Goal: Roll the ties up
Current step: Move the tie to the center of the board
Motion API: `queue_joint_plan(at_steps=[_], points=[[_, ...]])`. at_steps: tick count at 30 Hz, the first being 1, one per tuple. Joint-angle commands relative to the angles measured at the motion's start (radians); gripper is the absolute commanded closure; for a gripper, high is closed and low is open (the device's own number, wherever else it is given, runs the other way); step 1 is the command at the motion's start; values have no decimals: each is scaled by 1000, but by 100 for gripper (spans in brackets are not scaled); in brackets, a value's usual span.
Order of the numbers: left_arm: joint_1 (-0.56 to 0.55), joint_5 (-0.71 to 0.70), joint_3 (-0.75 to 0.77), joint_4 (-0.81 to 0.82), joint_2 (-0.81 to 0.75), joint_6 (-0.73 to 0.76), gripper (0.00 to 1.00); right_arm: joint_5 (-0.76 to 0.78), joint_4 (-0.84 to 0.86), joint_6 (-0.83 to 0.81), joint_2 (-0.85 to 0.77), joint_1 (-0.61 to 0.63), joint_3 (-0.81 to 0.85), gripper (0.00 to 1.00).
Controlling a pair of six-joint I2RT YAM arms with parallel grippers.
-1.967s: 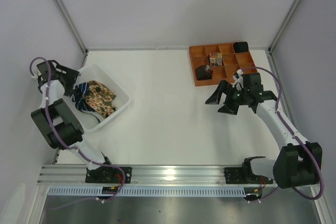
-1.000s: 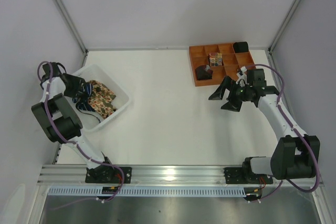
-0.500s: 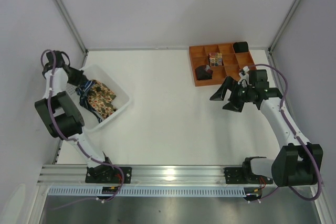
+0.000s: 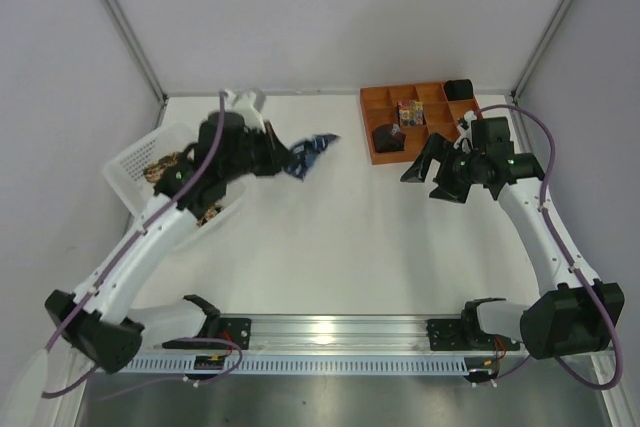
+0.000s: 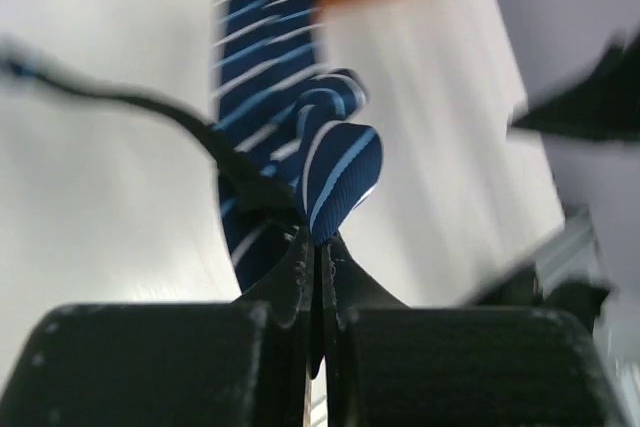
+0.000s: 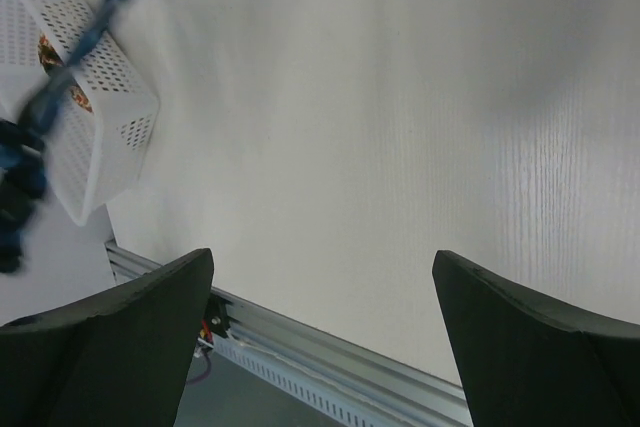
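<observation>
Fingers [image 5: 288, 282] of the left gripper [image 4: 283, 162] are clamped on the tie [image 4: 312, 150], to be laid flat next; right gripper [image 4: 424, 183] is spread empty.

Two ties are in view: one navy tie [image 4: 310, 150] with pale-blue stripes and one floral tie [image 4: 163, 169]. There is one white basket [image 4: 125, 159] and one orange tray [image 4: 372, 125]. The tray's compartments hold three small bundles: one dark bundle [image 4: 388, 137], one multicoloured bundle [image 4: 408, 110] and one black bundle [image 4: 459, 88]. One tabletop [image 4: 330, 237] carries everything. Two arms reach over it, each with one pincer: the left pincer [image 4: 283, 162] and the right pincer [image 4: 432, 180].
</observation>
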Motion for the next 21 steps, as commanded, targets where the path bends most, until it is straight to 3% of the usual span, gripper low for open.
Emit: queue_joint_plan(at_steps=[1, 3, 4, 6, 9, 10, 12, 14, 16, 19, 20, 21], points=[[-186, -85, -262, -28, -123, -48, 100, 15, -28, 54, 9, 2, 28, 0], [-251, -65, -446, 21, -211, -124, 99, 6, -14, 68, 5, 2, 18, 0], [-262, -13, -502, 33, -221, -143, 94, 6, -15, 68, 3, 1, 13, 0], [-262, 7, -620, 30, -225, -186, 66, 0, -14, 61, -9, 2, -18, 0], [-262, 44, -682, 58, -205, -176, 43, -78, 6, 45, 4, 10, -85, 0], [-261, 41, -668, 37, -199, -169, 22, -109, 0, 42, 15, 16, -100, 0], [-261, 53, -630, 15, -203, -148, 0, -149, 3, 38, 40, 60, -134, 0], [-261, 20, -579, -51, -212, -124, 0, -157, 37, 28, 50, 142, -144, 3], [-252, -37, -530, -135, -209, -108, 0, -166, 32, 10, 84, 206, -125, 13], [-247, -223, -424, -330, -220, -129, 0, -239, 38, -54, 129, 381, -81, 16], [-247, -270, -391, -359, -235, -157, 2, -230, 41, -79, 151, 428, -75, 16], [-242, -375, -374, -410, -255, -174, 12, -200, 55, -111, 161, 523, -73, 18]])
